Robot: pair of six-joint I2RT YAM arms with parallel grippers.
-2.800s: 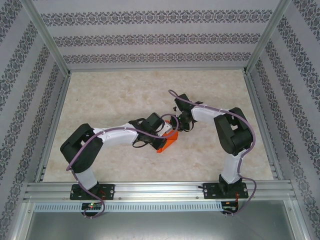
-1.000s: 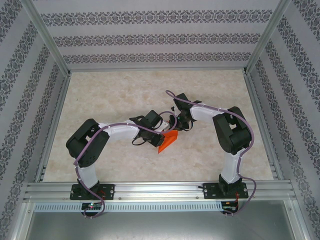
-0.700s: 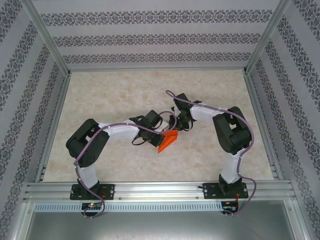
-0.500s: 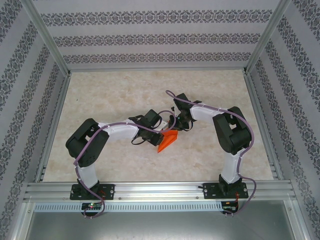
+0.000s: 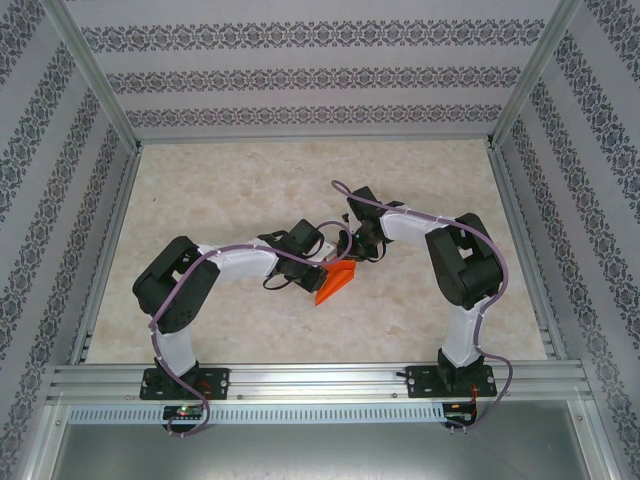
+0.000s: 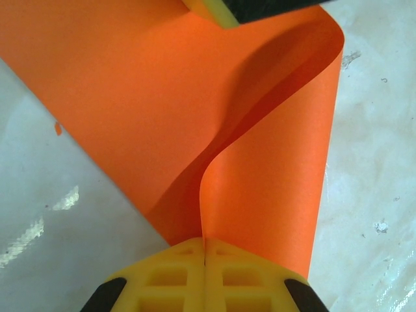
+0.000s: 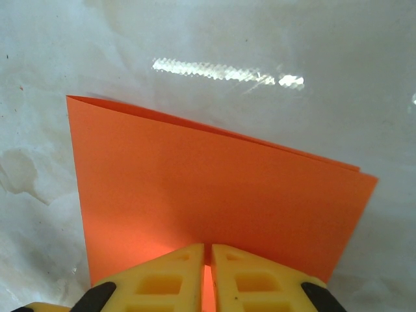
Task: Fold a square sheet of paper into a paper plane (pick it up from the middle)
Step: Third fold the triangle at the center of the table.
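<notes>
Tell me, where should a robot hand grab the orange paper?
Pinch a thin edge, coming in from the side. The orange paper is thin and floppy, bending between the left gripper and right gripper, and the left one clamps its edge that way.

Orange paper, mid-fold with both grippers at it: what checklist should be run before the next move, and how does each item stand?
1. Left gripper shut on the orange paper: ok, pads meet over its edge.
2. Right gripper shut on the paper: not ok, still part open.
3. Fold pressed flat: not ok, the sheet bulges in a loose curl in the left wrist view.
4. Layer edges matched: not ok, they part slightly toward one corner in the right wrist view.
5. Paper resting on the table: cannot tell.
</notes>
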